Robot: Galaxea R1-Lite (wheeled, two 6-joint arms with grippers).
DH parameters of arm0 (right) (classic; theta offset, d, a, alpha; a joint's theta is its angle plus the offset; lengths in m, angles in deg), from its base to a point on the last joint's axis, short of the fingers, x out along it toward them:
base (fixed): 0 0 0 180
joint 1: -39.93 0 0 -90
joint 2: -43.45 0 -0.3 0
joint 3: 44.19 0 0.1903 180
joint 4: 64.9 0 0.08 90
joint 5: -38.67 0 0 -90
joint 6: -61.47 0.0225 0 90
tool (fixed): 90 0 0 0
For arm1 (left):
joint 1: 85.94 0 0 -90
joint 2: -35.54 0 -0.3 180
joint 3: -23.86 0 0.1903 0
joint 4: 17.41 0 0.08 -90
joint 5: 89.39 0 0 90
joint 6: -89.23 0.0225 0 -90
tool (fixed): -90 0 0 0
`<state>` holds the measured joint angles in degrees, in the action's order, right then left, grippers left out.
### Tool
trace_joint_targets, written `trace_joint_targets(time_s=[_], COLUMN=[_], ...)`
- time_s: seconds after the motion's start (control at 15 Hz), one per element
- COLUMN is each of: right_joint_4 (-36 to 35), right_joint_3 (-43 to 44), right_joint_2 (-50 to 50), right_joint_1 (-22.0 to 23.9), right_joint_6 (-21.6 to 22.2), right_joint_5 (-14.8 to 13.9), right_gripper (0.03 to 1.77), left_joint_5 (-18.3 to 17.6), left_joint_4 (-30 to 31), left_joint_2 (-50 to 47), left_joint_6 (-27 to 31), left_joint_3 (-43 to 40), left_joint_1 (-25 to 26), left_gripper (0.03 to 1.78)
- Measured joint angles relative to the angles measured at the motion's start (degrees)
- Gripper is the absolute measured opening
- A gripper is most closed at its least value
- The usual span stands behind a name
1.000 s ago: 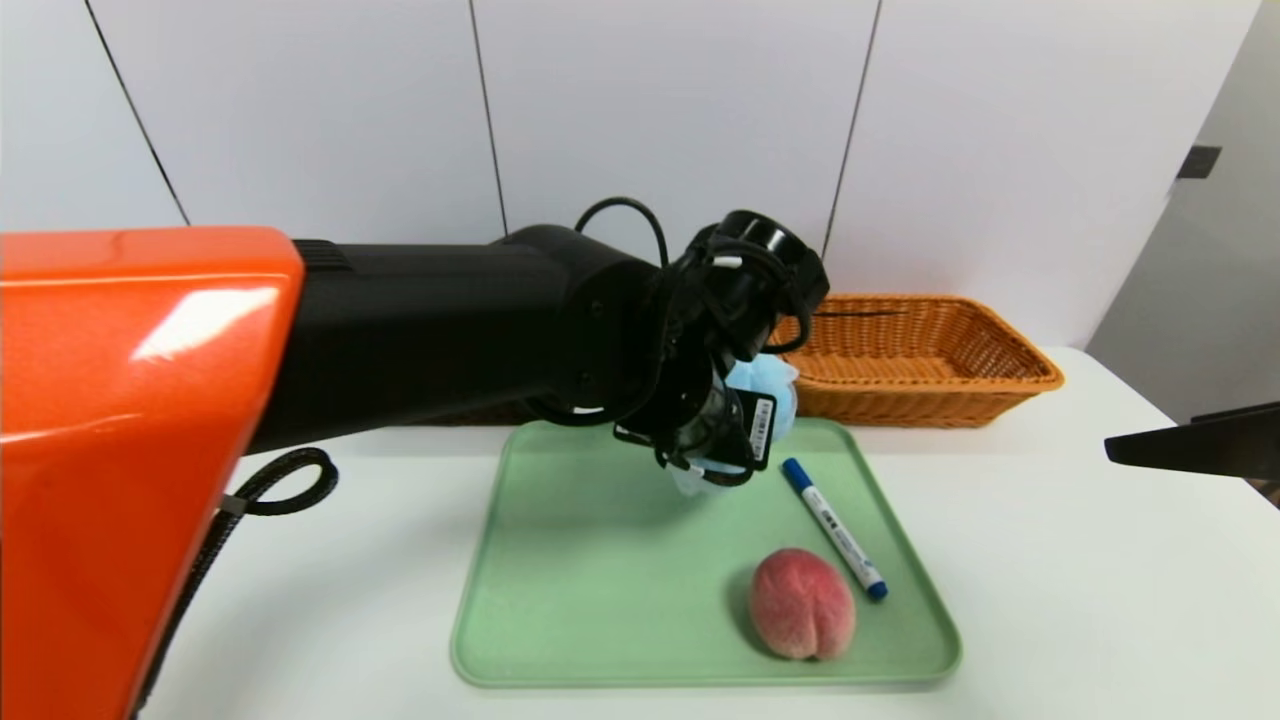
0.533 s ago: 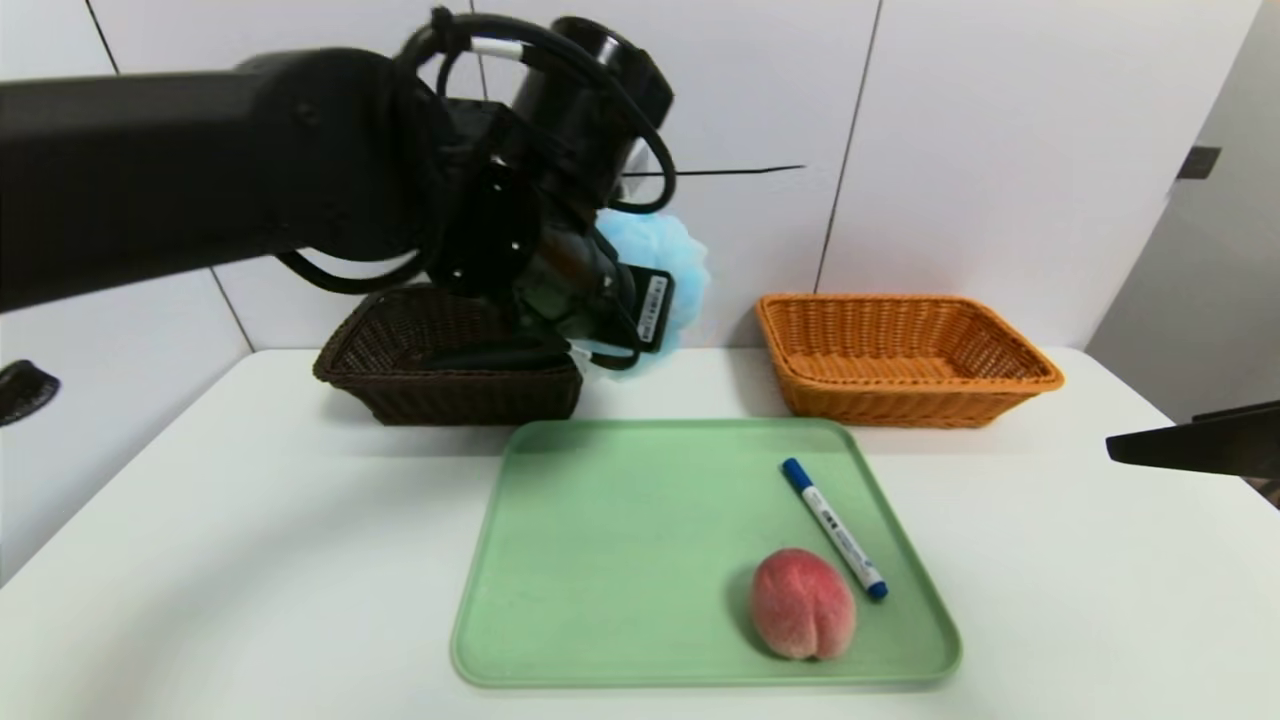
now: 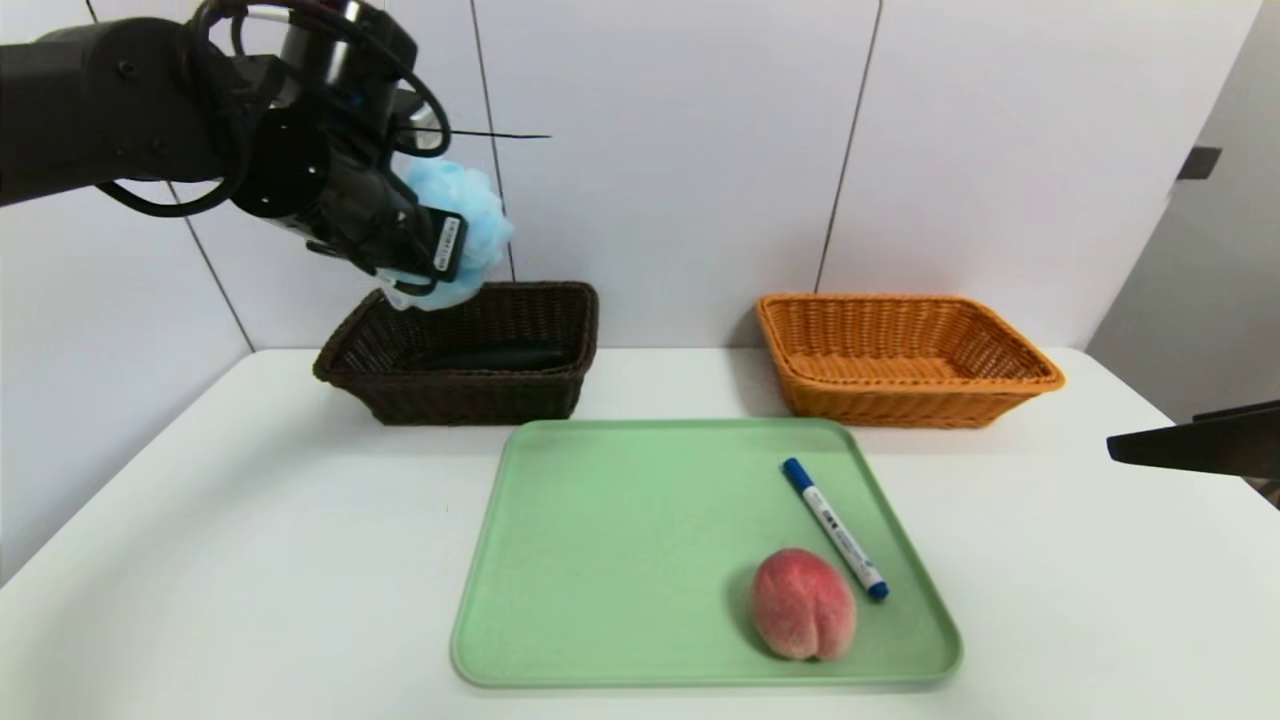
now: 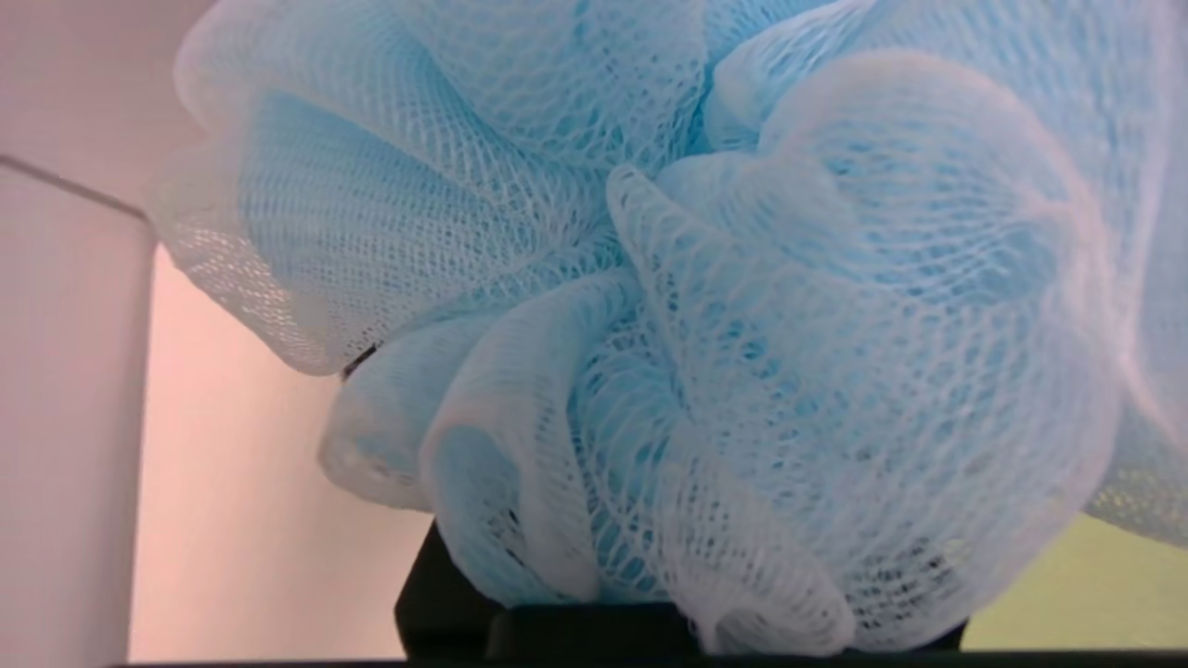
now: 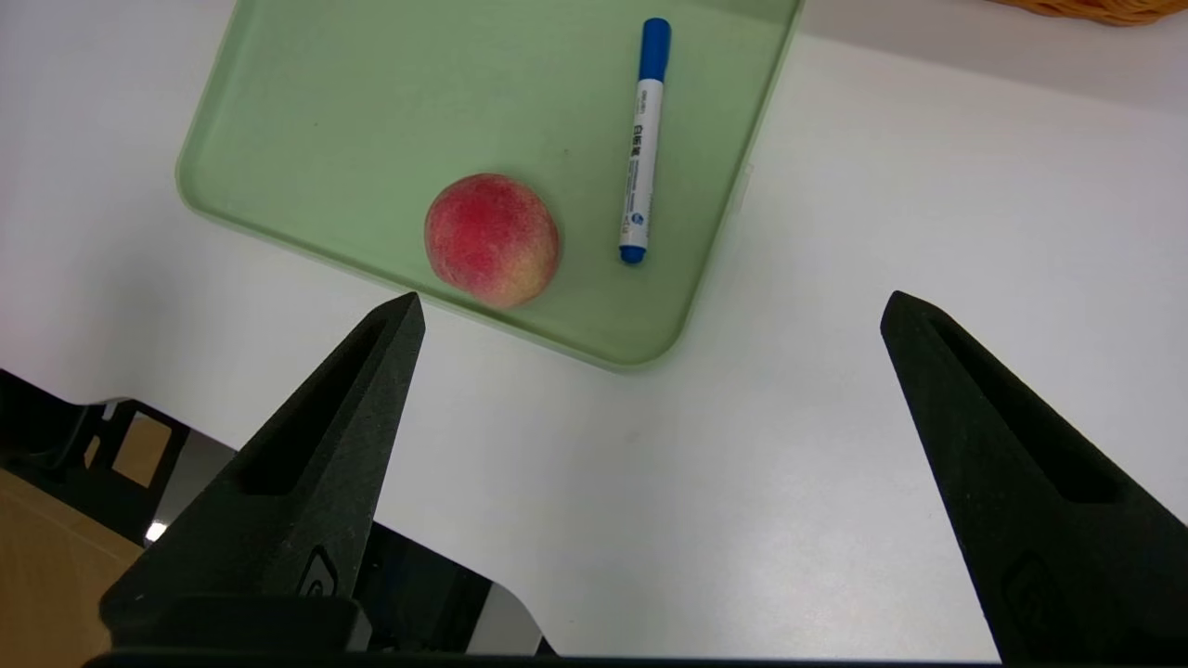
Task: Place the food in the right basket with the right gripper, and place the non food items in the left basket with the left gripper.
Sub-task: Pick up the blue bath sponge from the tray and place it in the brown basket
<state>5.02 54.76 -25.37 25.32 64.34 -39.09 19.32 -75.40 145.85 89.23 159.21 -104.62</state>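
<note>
My left gripper [image 3: 430,262] is shut on the light blue mesh pouf [image 3: 472,212] and holds it high above the back left part of the dark brown left basket [image 3: 470,400]. The pouf [image 4: 705,306] fills the left wrist view and hides the fingers. A folded black cloth [image 3: 490,356] lies inside that basket. The pink-red peach [image 3: 802,603] and the white marker with a blue cap [image 3: 835,527] lie on the green tray [image 3: 600,560]. My right gripper [image 5: 650,311] hovers open over bare table near the tray's front right corner, holding nothing. The orange-tan right basket [image 3: 905,400] stands at the back right.
The white table [image 3: 250,560] runs around the tray, with its front edge near my right gripper [image 5: 445,575]. A white panelled wall [image 3: 680,150] stands close behind both baskets. The peach [image 5: 492,238] and marker [image 5: 642,139] lie ahead of the right fingers.
My left arm has swung up and to the left with the pouf, from over the tray's back edge to above the dark basket. The right arm, peach and marker have not moved.
</note>
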Motion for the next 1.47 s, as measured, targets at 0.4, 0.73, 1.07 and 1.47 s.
trace_joint_targets(time_s=[0.4, 0.73, 1.07, 1.47], right_joint_4=[0.1, 0.1, 0.05, 0.02], right_joint_3=[-0.26, -0.26, -0.26, -0.43], right_joint_2=[0.0, 0.0, -0.04, -0.01], right_joint_1=[-0.22, -0.24, -0.22, -0.16], right_joint_6=[0.0, 0.0, 0.02, 0.11], right_joint_5=[0.32, 0.33, 0.4, 0.71], right_gripper=[1.7, 1.7, 1.7, 1.7], left_joint_5=[-0.55, -0.89, -2.38, -2.97], left_joint_4=[2.79, 4.64, 4.36, 4.41], left_joint_2=[7.66, 10.33, 9.4, 5.01], left_joint_6=[-0.13, -0.07, -0.21, -0.11], left_joint_3=[0.0, 0.0, 0.0, 0.0], left_joint_1=[10.45, 11.31, 11.31, 10.86], left_gripper=[0.54, 1.03, 1.35, 1.54])
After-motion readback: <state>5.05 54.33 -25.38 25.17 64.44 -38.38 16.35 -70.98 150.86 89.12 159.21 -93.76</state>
